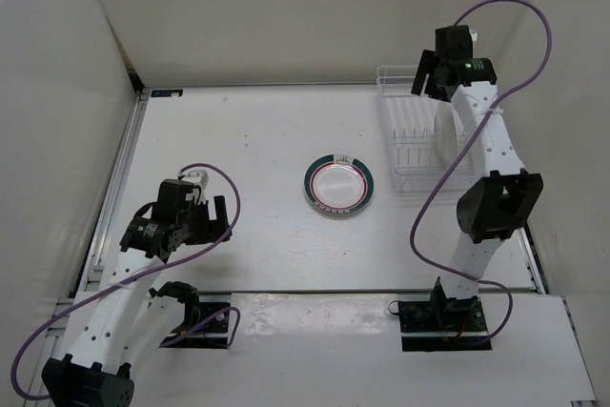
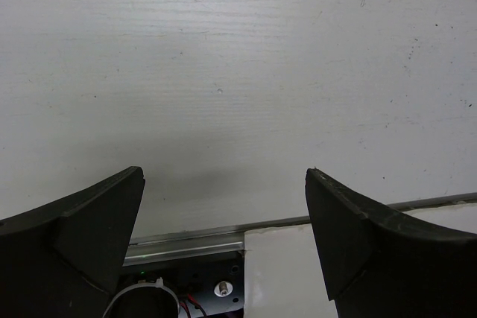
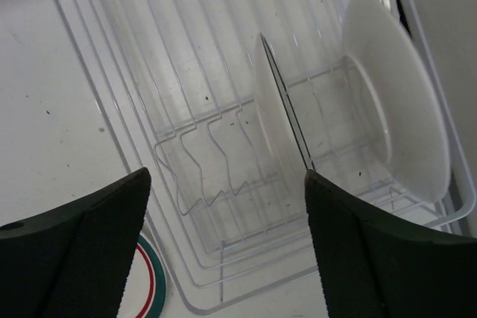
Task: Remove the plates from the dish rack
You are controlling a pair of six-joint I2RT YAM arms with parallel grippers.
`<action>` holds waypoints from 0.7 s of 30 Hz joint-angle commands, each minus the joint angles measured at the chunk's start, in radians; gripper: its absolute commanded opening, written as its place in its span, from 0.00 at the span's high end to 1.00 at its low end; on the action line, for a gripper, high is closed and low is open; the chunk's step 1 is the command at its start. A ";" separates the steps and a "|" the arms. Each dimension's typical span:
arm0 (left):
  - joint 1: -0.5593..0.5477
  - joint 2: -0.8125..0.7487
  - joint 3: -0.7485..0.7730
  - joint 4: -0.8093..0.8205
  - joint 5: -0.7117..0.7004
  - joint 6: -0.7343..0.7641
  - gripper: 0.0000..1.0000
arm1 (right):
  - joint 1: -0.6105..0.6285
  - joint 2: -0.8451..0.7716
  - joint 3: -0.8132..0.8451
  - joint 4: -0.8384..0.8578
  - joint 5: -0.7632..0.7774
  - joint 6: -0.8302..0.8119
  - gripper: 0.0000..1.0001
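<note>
Though left pincer (image 2: pixel 223 236) and right pincer (image 3: pixel 223 236) apart, round dark-rimmed plate (image 3: pixel 272 121) upright in wire dish rack (image 1: pixel 412 140).

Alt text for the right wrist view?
Two dishes stand on edge in the rack: a dark-rimmed plate at centre, a white dish to its right. The open right gripper hovers above; a green-rimmed plate peeks in bottom left.
</note>
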 commanded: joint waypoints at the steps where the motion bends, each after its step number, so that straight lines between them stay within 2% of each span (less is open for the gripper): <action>1: -0.002 -0.014 0.004 0.015 0.015 0.000 0.00 | -0.033 -0.003 -0.015 -0.051 -0.071 0.048 0.17; 4: -0.002 -0.012 0.006 0.017 0.018 -0.002 0.00 | -0.055 -0.035 -0.116 -0.001 -0.083 0.055 0.28; 12: -0.004 -0.005 0.007 0.022 0.020 0.000 0.00 | -0.091 -0.046 -0.221 0.020 -0.089 0.055 0.26; 21: -0.002 0.011 0.006 0.023 0.021 0.000 0.00 | -0.088 -0.172 -0.258 0.095 -0.163 0.043 0.22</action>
